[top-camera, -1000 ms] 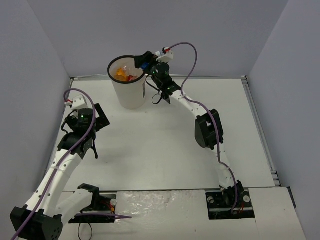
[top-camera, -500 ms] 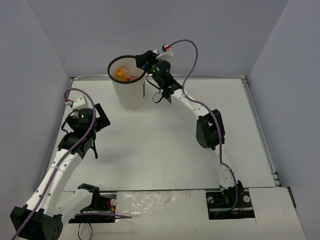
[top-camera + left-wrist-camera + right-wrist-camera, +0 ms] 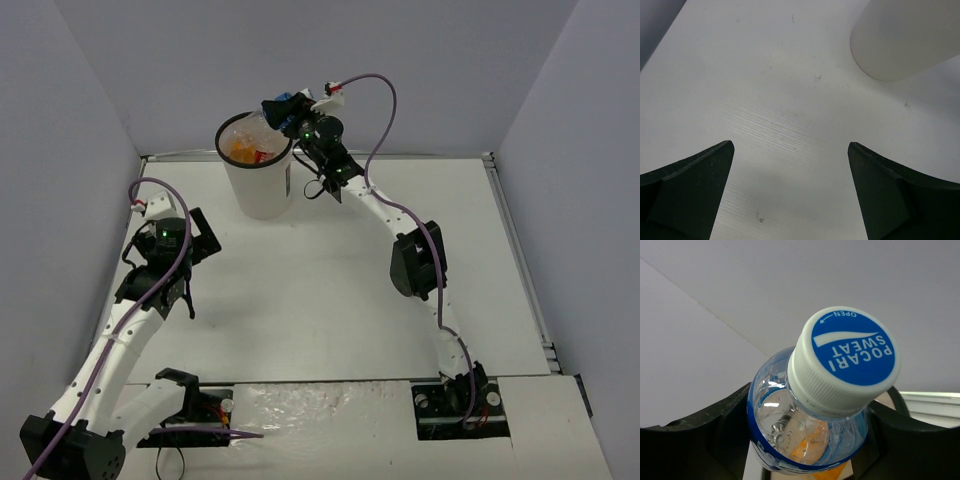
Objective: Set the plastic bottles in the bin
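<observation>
The white bin [image 3: 257,185] with a black rim stands at the back of the table; its wall also shows in the left wrist view [image 3: 905,35]. Inside it lie an orange-filled bottle [image 3: 240,150] and a red-labelled one [image 3: 266,155]. My right gripper [image 3: 283,108] [image 3: 807,440] is shut on the blue-labelled bottle [image 3: 805,430], which hangs just above the bin's right rim. Its blue and white cap [image 3: 845,355] points at the wrist camera. My left gripper [image 3: 200,232] [image 3: 790,145] stands open and holds nothing, well above the table left of the bin.
Grey walls close in the table at the back and on both sides. A metal rail [image 3: 520,260] runs along the table's right edge. The right arm [image 3: 415,262] arches across the middle of the table from its base.
The right gripper has risen and shifted a little left with the blue-labelled bottle, from the bin's rim to just above it. The left arm has not moved.
</observation>
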Action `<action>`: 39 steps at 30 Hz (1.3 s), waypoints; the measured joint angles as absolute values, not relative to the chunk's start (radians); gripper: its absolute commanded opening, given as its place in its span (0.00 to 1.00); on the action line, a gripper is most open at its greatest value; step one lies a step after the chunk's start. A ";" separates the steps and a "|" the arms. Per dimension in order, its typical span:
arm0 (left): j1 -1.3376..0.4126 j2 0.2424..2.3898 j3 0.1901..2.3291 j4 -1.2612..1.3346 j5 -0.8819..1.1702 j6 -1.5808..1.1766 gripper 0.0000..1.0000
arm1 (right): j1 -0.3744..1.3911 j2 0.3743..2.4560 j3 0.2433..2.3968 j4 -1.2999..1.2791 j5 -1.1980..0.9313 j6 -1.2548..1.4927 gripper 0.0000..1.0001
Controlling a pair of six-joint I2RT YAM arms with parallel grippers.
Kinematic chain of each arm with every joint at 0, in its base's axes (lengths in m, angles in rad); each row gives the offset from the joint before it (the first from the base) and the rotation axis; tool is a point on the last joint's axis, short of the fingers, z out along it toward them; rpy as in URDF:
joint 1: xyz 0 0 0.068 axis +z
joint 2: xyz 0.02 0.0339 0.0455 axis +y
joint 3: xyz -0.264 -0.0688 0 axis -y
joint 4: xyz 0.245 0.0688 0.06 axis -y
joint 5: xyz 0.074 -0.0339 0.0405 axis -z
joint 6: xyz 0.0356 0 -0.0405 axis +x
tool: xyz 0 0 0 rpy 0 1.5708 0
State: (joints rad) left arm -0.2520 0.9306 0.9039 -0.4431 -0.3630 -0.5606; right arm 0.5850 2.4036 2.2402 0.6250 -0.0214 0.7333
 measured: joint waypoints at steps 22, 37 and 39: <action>-0.252 0.920 0.904 -0.433 -0.319 -0.561 0.97 | 0.622 2.498 2.387 0.472 -0.082 0.613 0.34; -0.252 0.930 0.904 -0.425 -0.310 -0.561 0.97 | 0.636 2.491 2.402 0.384 -0.013 0.400 0.95; -0.252 0.935 0.904 -0.422 -0.305 -0.561 0.97 | 0.635 2.490 2.404 0.377 -0.027 0.386 0.98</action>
